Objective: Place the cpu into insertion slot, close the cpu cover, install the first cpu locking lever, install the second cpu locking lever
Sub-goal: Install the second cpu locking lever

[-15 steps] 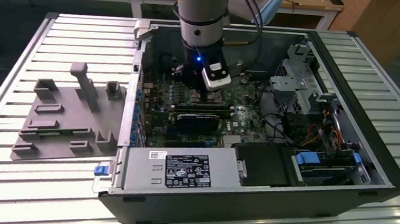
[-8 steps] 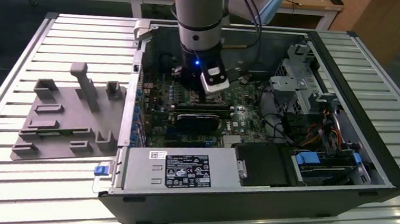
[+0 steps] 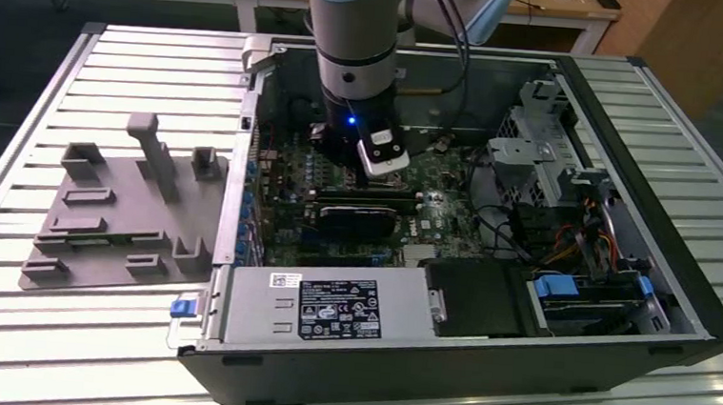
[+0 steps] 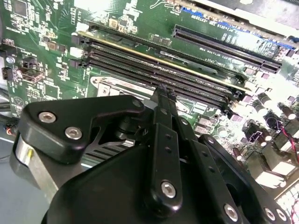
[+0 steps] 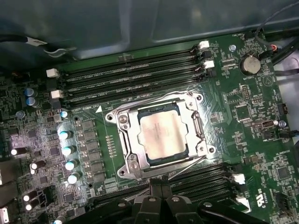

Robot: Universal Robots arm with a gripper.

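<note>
In the first wrist view the cpu [image 5: 162, 134], a pale silvery square, lies in the insertion slot [image 5: 204, 150] on the green board. The cpu cover [image 5: 127, 140], a silvery frame, lies flat around it. Thin wire levers run along two sides of the frame [image 5: 149, 103] [image 5: 191, 164]; I cannot tell whether they are latched. My gripper [image 5: 156, 189] hangs just off one edge of the socket over the memory slots, shut with nothing between the fingers. The second wrist view has the gripper [image 4: 161, 91] tips together beside a silvery socket corner [image 4: 117, 86]. In the exterior view the gripper [image 3: 362, 188] reaches into the open case.
Black memory slots [image 5: 131, 77] flank the socket on two sides, with a row of capacitors [image 5: 67, 149] and a coin battery [image 5: 250, 63] nearby. The case walls, power supply [image 3: 328, 305] and drive cages [image 3: 555, 168] hem the arm in. A grey fixture plate [image 3: 119, 214] lies at the exterior view's left.
</note>
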